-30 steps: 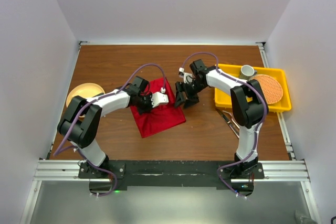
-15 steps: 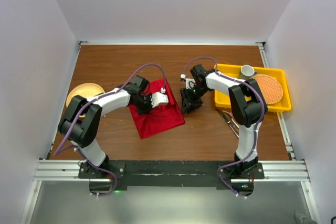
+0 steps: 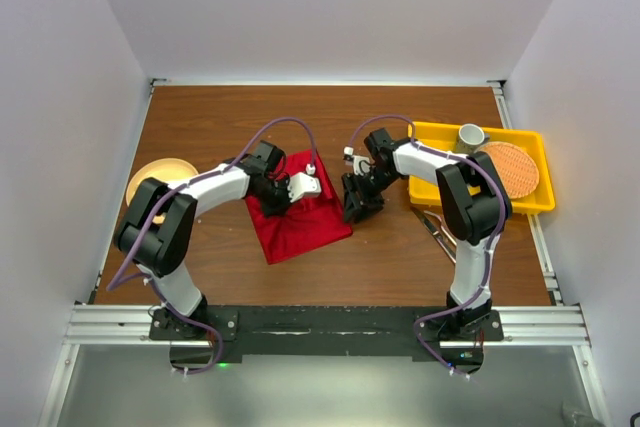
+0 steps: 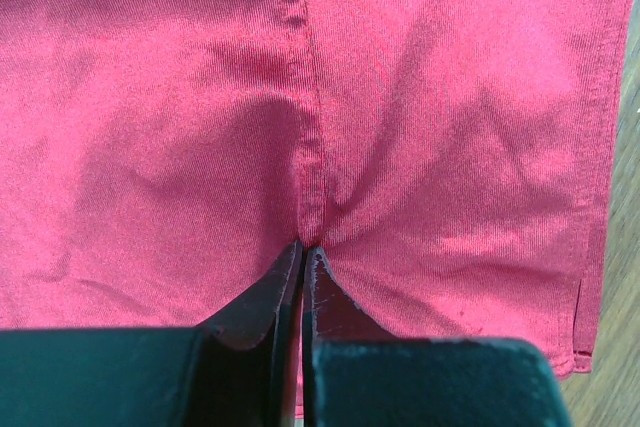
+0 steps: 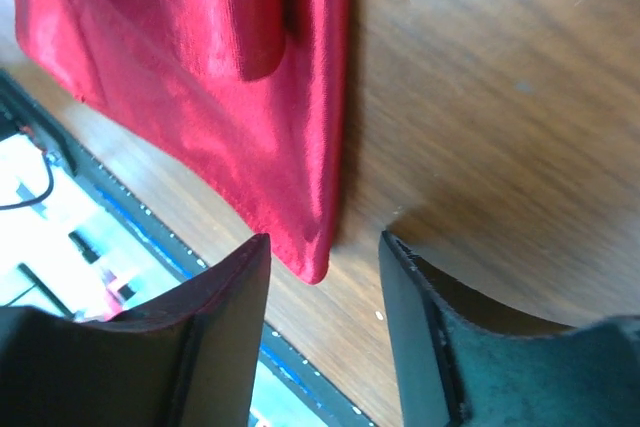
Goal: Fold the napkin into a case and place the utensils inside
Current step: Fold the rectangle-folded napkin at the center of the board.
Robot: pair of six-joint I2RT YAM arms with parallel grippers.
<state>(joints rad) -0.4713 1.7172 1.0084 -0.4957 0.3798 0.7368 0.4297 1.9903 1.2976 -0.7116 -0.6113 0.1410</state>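
The deep-red napkin [image 3: 305,225] lies partly folded at the table's middle, and it fills the left wrist view [image 4: 450,127]. My left gripper [image 3: 282,199] is over its upper part, jaws pressed together at a hem ridge [image 4: 303,247], with the cloth puckering at the tips. My right gripper [image 3: 358,209] stands open at the napkin's right edge. In the right wrist view the napkin's corner [image 5: 300,237] sits between the two fingers [image 5: 322,237], touching neither. The utensils [image 3: 437,230] lie on the wood beside the right arm, below the tray.
A yellow tray [image 3: 546,172] at the right holds a round orange woven mat [image 3: 512,169] and a grey cup [image 3: 472,134]. A tan round plate [image 3: 158,177] sits at the left edge. White walls enclose the table.
My right gripper has moved down and to the right along the napkin's right edge and its jaws have narrowed. The left gripper has stayed on the napkin, shifting only slightly.
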